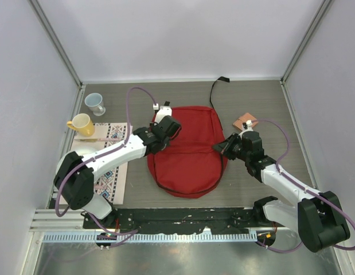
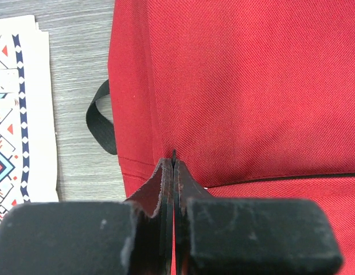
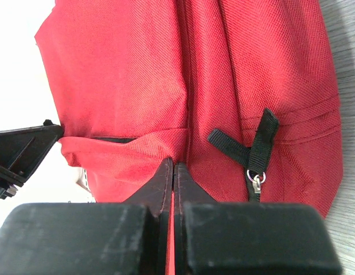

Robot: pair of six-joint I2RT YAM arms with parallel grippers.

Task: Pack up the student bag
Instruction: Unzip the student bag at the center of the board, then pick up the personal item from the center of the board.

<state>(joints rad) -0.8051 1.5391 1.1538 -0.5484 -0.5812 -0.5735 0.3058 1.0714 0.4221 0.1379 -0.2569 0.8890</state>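
Two closed grips flank the student bag, which lies flat midway between the counter's left and right edges. The left end effector and right end effector each apparently nip a thin fold at its sides, though the pinch itself is hidden. To open it well, hold the left side taut and shift the right onto the zipper pull just beside its tip.

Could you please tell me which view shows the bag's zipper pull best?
The right wrist view: the zipper pull sits close and sharp on the bag. The top view is too distant to show it; the left wrist view shows only fabric and a strap loop.
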